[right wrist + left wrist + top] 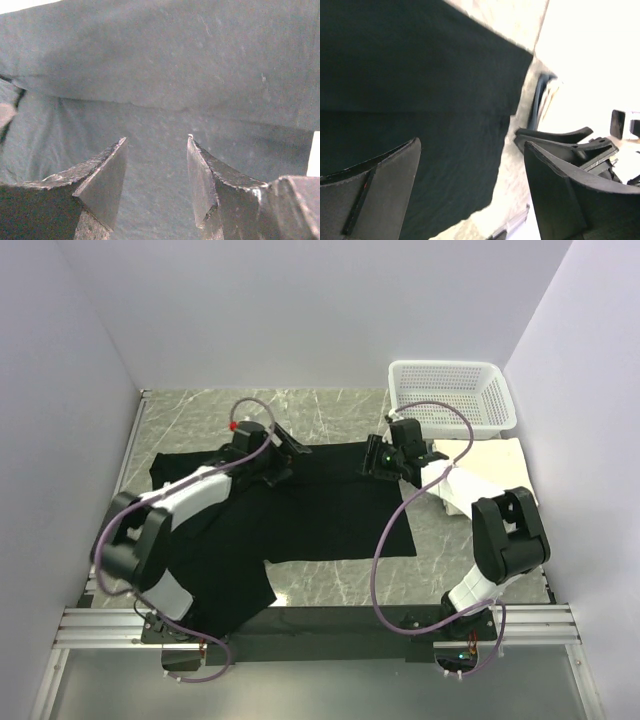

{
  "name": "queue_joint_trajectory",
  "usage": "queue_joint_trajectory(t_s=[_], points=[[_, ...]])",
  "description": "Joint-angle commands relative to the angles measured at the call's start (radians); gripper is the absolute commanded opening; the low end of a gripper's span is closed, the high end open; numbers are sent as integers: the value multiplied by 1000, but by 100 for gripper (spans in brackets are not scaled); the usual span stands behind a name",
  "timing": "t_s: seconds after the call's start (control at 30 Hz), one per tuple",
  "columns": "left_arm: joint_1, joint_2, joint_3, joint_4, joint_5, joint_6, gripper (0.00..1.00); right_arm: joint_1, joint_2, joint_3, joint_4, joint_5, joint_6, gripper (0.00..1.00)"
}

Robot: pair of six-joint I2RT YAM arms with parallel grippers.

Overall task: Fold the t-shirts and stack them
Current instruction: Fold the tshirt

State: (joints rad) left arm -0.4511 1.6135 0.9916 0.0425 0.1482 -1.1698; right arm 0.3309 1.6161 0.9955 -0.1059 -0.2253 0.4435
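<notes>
Left tool (284,446) and right tool (386,456) hang with jaws spread, empty, over the 12 o'clock edge of the black shirt (320,510); uneven pinches could skew the fold.

You're looking at a robot lab cell — plain white walls (300,310) box in the marble-patterned surface (330,410), and aluminium rails (100,628) along the bottom of the frame carry the left arm (190,495) and right arm (505,530).
</notes>
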Motion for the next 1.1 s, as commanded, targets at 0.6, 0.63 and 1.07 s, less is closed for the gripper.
queue_joint_trajectory(t_s=[0.6, 0.63, 1.07], points=[[391, 16, 39, -329, -328, 657, 59, 155, 56, 108, -41, -60, -103, 55], [396, 40, 44, -332, -332, 656, 59, 157, 51, 101, -38, -63, -104, 55], [407, 144, 99, -348, -346, 682, 52, 155, 19, 40, -40, -57, -127, 55]])
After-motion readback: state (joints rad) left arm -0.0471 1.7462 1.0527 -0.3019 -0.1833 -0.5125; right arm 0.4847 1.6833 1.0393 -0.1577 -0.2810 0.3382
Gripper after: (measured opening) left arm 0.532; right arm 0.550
